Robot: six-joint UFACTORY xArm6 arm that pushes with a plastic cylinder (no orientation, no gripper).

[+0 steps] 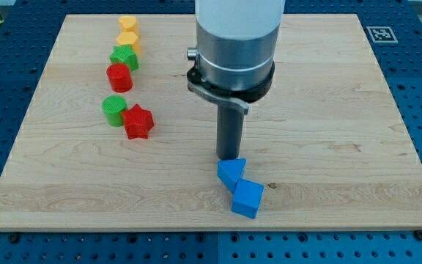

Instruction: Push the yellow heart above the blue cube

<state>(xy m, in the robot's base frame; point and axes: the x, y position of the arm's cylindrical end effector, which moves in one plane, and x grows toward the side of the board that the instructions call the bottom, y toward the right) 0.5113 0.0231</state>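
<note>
The blue cube (247, 199) lies near the view's bottom centre, touching a blue triangular block (231, 173) just up and to its left. Two yellow blocks sit at the view's top left: an upper one (127, 24) and a lower one (128, 40); which of them is the heart I cannot make out. My tip (230, 158) rests right at the top edge of the blue triangular block, above the blue cube and far to the right of the yellow blocks.
Below the yellow blocks run a green block (124, 57), a red cylinder (119, 77), a green cylinder (113, 111) and a red star (138, 122). The wooden board (328, 110) ends on a blue pegboard table.
</note>
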